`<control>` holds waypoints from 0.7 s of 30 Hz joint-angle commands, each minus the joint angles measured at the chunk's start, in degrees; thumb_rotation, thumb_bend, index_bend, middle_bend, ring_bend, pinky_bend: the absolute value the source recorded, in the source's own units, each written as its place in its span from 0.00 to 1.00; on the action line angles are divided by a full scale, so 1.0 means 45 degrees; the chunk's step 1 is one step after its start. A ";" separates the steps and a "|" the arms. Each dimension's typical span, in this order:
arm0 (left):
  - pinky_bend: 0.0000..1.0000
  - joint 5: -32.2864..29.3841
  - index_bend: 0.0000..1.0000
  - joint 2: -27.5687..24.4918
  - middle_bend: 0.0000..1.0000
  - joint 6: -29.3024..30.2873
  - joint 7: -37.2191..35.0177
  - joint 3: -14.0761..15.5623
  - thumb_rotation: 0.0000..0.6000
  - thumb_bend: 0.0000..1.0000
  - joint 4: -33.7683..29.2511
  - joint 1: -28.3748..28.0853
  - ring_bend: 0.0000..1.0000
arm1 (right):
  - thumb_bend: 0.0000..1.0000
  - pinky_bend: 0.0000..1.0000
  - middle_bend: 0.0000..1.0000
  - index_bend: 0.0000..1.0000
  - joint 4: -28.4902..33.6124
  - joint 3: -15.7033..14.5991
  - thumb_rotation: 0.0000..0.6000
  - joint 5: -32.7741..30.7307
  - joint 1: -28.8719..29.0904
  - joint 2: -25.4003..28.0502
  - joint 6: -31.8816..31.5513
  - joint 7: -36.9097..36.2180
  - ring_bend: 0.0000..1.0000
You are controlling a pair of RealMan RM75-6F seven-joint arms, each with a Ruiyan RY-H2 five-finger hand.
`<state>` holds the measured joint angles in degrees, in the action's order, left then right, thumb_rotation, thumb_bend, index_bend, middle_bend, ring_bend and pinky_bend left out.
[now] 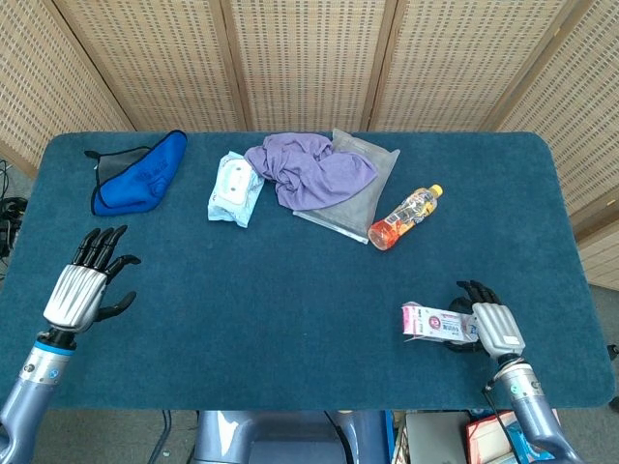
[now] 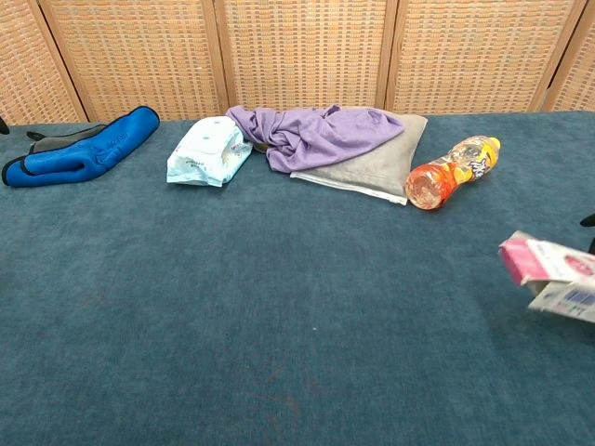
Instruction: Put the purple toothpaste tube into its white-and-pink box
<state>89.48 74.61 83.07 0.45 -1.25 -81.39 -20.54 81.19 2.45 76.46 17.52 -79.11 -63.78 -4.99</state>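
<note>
The white-and-pink box (image 1: 435, 322) lies lengthwise near the table's front right, its pink flap end pointing left. In the chest view the box (image 2: 550, 272) shows at the right edge, tilted, with the pink flap open. My right hand (image 1: 491, 324) grips the box's right end, fingers wrapped around it. Only a dark fingertip (image 2: 588, 220) of that hand shows in the chest view. My left hand (image 1: 85, 287) hovers at the front left with fingers spread and nothing in it. No purple toothpaste tube shows in either view.
Along the back lie a blue pouch (image 1: 140, 174), a wipes pack (image 1: 235, 188), a purple cloth (image 1: 309, 169) on a grey pad (image 1: 372, 164), and an orange drink bottle (image 1: 406, 215) on its side. Wicker screens stand behind the blue table (image 1: 290, 290).
</note>
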 commanded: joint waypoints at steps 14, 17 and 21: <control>0.00 -0.0421 0.00 -0.0609 0.00 0.0331 0.1561 0.0352 1.00 0.27 -0.1070 0.1085 0.00 | 0.09 0.00 0.00 0.00 0.0744 -0.0241 1.00 0.0548 -0.0236 0.0562 -0.0581 0.0913 0.00; 0.00 -0.0530 0.00 -0.0745 0.00 0.0481 0.2254 0.0460 1.00 0.27 -0.1440 0.1387 0.00 | 0.09 0.00 0.00 0.00 0.0692 -0.0300 1.00 0.0940 -0.0472 0.0598 -0.1358 0.1613 0.00; 0.00 -0.0547 0.00 -0.0748 0.00 0.0879 0.2996 0.0647 1.00 0.27 -0.1848 0.1872 0.00 | 0.09 0.00 0.00 0.00 0.0428 -0.0333 1.00 0.1577 -0.0857 0.0505 -0.2637 0.2511 0.00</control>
<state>87.19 71.36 86.13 12.89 1.16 -88.80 -13.12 83.88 1.08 81.66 14.89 -76.66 -72.67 4.00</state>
